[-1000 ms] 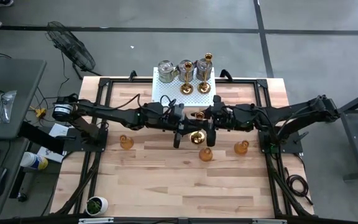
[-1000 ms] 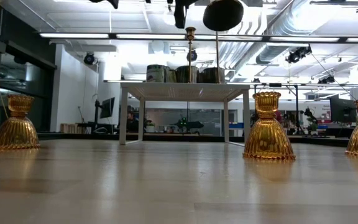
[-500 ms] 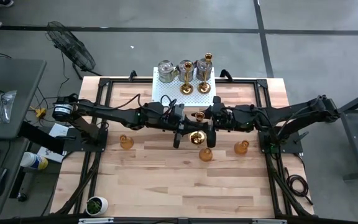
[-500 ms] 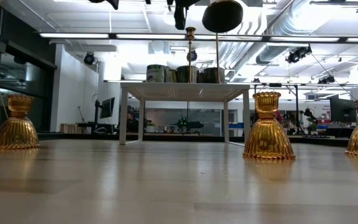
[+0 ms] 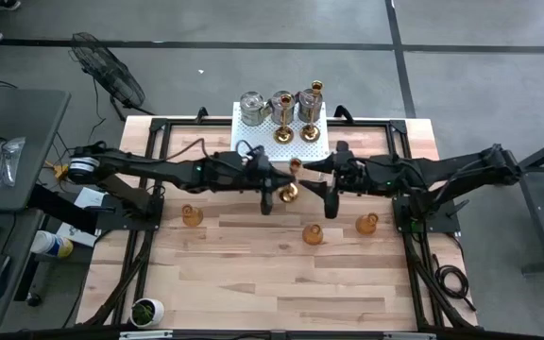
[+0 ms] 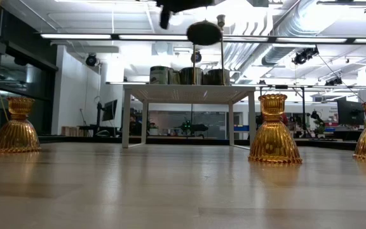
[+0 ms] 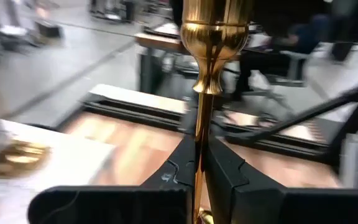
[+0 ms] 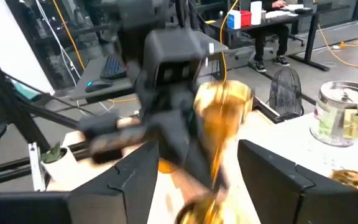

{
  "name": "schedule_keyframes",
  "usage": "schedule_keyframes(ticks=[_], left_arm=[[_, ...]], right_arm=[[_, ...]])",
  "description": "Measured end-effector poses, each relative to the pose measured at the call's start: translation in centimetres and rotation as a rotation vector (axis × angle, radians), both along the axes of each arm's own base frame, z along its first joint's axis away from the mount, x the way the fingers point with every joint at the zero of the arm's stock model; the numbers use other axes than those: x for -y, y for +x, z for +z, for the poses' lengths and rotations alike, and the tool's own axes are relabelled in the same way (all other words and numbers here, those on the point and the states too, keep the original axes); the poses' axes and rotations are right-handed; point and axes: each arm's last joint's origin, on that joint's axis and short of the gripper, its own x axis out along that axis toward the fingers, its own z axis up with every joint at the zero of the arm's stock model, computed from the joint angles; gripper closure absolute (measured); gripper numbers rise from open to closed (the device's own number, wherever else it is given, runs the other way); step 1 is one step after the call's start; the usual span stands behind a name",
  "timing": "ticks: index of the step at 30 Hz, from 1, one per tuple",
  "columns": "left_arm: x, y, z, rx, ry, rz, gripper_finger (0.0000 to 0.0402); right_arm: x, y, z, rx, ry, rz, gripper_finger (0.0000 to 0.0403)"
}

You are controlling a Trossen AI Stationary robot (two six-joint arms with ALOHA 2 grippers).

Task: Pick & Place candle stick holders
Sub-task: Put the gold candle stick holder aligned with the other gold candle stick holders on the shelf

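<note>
Between pincer (image 7: 199,180) fingers — gold holder (image 7: 209,56), base visible below

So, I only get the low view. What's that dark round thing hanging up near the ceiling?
Observer: That's the underside of a gold stemmed holder. The left gripper is shut on its thin stem.
Operator: Is the other arm helping?
Observer: No. The right gripper is open and empty, beside the holder and apart from it.
Operator: Is there anything on the table that I'm missing?
Observer: Yes, a small white pot with a green plant stands at the table's corner on the left arm's side.
</note>
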Motion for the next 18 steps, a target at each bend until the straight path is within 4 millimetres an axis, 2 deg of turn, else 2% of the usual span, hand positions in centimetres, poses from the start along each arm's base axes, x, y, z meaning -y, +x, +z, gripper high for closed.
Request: schedule_keyframes(ticks=[6, 11, 15, 18], left_arm=[[-1.2, -3.0, 2.0, -0.056, 0.096, 0.103, 0.0394], [-4.0, -5.7, 3.0, -0.127, 0.096, 0.183, 0.0394], [-6.1, -7.4, 3.1, -0.111, 0.101, 0.183, 0.0394], [-7.7, -8.6, 2.2, -0.129, 0.078, 0.195, 0.0394]], right_arm=[[0.3, -1.8, 0.6, -0.016, 0.012, -0.001, 0.0189], [0.6, -2.9, 0.6, -0.052, 0.047, -0.022, 0.0191], [0.7, -3.1, 0.2, -0.1, 0.042, -0.049, 0.0191], [0.8, -3.3, -0.2, -0.134, 0.043, -0.074, 0.0191]])
